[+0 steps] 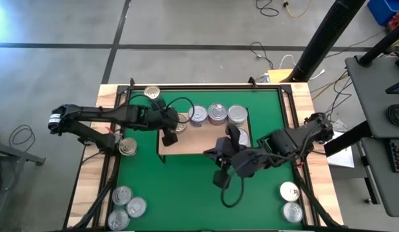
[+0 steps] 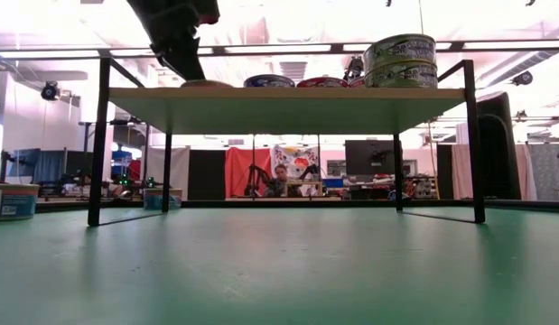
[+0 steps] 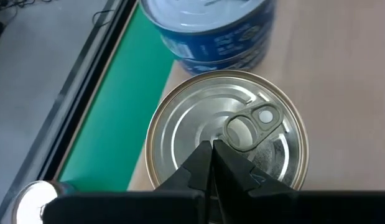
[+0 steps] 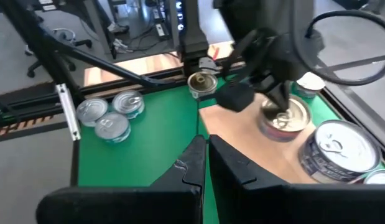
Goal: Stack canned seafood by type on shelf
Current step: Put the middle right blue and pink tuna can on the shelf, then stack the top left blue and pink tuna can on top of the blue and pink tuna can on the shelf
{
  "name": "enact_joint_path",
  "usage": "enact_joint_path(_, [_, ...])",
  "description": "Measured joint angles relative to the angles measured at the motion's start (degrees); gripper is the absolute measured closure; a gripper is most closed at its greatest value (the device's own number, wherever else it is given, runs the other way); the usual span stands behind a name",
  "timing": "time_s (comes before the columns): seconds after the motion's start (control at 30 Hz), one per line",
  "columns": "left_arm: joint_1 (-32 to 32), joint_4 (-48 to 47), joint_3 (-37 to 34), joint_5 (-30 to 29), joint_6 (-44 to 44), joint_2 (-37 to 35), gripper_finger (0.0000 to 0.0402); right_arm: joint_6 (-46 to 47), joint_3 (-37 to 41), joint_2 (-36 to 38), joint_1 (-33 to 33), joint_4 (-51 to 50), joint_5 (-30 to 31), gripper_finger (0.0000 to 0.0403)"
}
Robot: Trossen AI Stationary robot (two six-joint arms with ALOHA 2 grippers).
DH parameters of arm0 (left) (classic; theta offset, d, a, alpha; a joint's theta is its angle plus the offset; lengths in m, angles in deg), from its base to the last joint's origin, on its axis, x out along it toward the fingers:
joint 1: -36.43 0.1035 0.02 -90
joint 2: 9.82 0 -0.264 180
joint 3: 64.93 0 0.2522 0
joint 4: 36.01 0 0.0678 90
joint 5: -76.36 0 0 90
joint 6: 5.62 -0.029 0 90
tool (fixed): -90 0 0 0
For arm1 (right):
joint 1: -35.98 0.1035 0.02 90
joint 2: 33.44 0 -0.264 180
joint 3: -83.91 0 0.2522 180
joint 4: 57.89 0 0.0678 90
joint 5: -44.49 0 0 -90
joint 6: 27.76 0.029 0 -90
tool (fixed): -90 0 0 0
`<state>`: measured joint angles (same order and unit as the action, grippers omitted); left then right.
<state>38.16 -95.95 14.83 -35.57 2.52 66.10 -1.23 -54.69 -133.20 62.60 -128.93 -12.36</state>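
looking from above, we find our left tool closed and empty over the shelf, a gold tin beside four placed tins. its wrist view shows that tin freshly set. right tool, closed, waits. next: fetch a loose tin.

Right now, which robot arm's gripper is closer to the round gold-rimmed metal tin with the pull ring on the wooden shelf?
The left. The left gripper, shut, hovers directly over the gold-rimmed tin on the shelf. The right gripper, shut, sits off the shelf over the green mat.
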Motion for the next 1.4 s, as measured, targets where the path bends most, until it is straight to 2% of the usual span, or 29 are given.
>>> enact_joint_path(0.37, [1.8,0.5,-0.2,-0.2,-0.5,-0.7,0.0401,1.5,0.0,0.0,1.7,0.0,1.6,0.039])
enact_joint_path(0.63, [1.8,1.1,3.0,0.0,1.6,-6.3,0.0401,0.5,0.0,0.0,1.5,0.0,1.6,0.039])
enact_joint_path(0.7, [1.8,0.6,4.8,-2.1,1.6,-7.7,0.0401,0.5,0.0,0.0,1.5,0.0,1.6,0.039])
enact_joint_path(0.83, [2.4,-3.4,7.9,-10.5,1.6,-10.6,0.0401,0.4,0.0,0.0,1.5,0.0,1.6,0.039])
enact_joint_path(0.93, [5.1,-5.8,8.7,-10.1,2.7,-12.5,0.0401,0.5,0.0,0.0,1.6,0.0,1.6,0.039])
enact_joint_path(1.1, [13.9,-6.4,7.4,-10.3,11.7,-15.2,0.0401,1.2,0.0,0.0,1.6,0.0,1.6,0.039])
enact_joint_path(1.23, [23.4,-6.4,6.1,-10.3,25.8,-15.6,0.0402,2.3,0.0,0.0,1.6,0.0,1.5,0.039])
enact_joint_path(1.33, [29.0,-6.4,5.3,-6.3,37.5,-15.3,0.0399,3.9,0.0,0.0,1.6,0.1,1.4,0.039])
enact_joint_path(1.4, [31.6,-6.4,4.7,-3.4,40.0,-14.6,0.0398,4.0,0.0,0.0,1.6,0.1,1.4,0.039])
